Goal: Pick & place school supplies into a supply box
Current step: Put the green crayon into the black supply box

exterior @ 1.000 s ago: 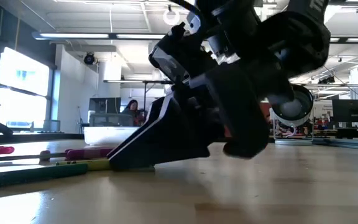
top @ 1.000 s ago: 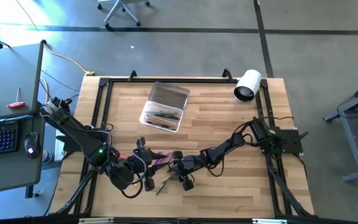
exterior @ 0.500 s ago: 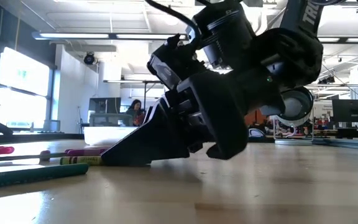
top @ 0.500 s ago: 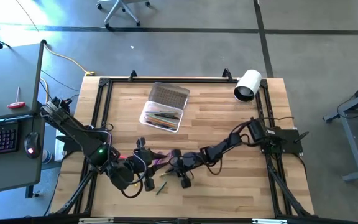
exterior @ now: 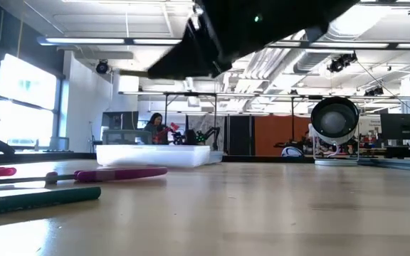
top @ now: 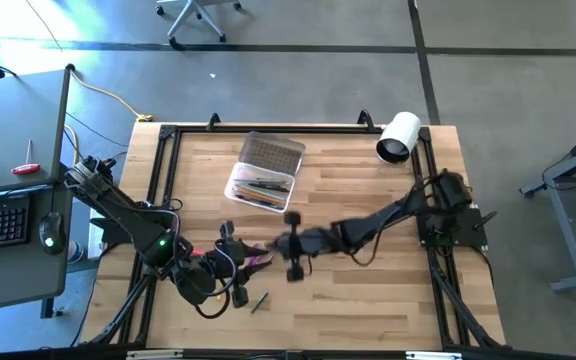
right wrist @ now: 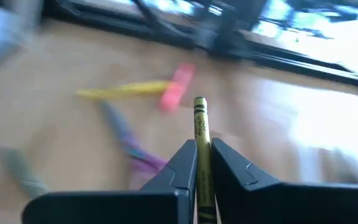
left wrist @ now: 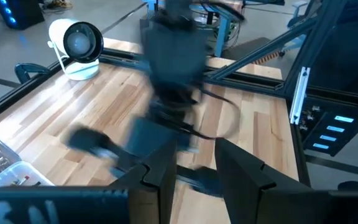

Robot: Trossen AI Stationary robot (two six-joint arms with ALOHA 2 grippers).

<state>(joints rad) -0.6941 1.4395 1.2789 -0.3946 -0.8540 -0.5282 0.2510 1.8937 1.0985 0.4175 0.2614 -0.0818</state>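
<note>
**One yellow crayon in our right hand**

One slim yellow crayon with a dark label band [right wrist: 200, 130] stands upright between the two dark fingers of our right hand [top: 293, 246], which are pinched narrowly on it. In the high view that hand hangs above the middle of the pale wooden slatted surface [top: 368, 300], just below the small clear plastic rectangular supply box [top: 261, 187]. The box sits toward the far left of centre with its ribbed translucent lid [top: 272, 152] folded back, and several pens and pencils lie inside.

Loose supplies lie on the surface between the two hands. We see a pink marker [exterior: 119, 173] and a dark green pencil [exterior: 38, 200] close to the low camera, and the green pencil [top: 259, 301] shows near the front edge from above. The right wrist view also catches a yellow stick with a pink end [right wrist: 145, 89] beneath the hand, though it is blurred.

Our left hand [top: 230, 262] is raised at the front left beside those loose supplies; its fingers [left wrist: 241, 171] stand apart with nothing between them. A large white cylindrical lamp [top: 398, 137] lies at the far right corner.
</note>
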